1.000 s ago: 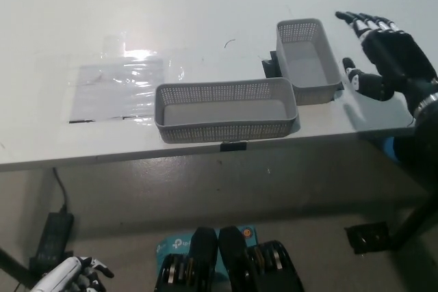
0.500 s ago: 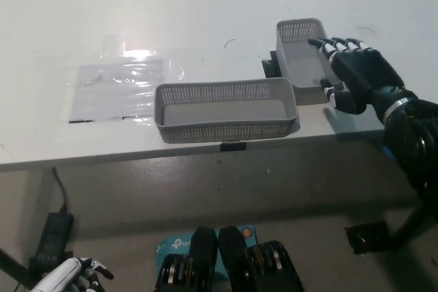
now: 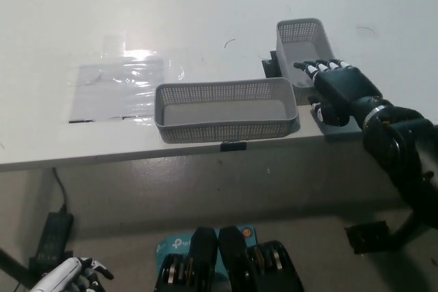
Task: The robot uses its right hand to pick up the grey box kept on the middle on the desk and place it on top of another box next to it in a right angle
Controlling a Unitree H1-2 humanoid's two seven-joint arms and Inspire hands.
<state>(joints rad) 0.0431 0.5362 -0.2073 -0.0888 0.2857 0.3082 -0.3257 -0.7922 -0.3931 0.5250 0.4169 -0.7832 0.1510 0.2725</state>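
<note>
On the white desk (image 3: 205,5), the black right hand (image 3: 337,91) reaches over the near end of the smaller grey perforated plastic box (image 3: 301,42).

Its fingers (image 3: 316,68) are extended and slightly apart above that box's inside, closed on nothing; whether they touch the rim I cannot tell; this box lies lengthwise away from the robot, right of the longer grey perforated plastic box (image 3: 226,109), which lies crosswise at the desk's front edge, their corners close together at a right angle; a clear plastic sheet (image 3: 120,83) lies flat to the left; the white left hand (image 3: 72,275) rests low at the lower left, fingers loosely curled, holding nothing.
</note>
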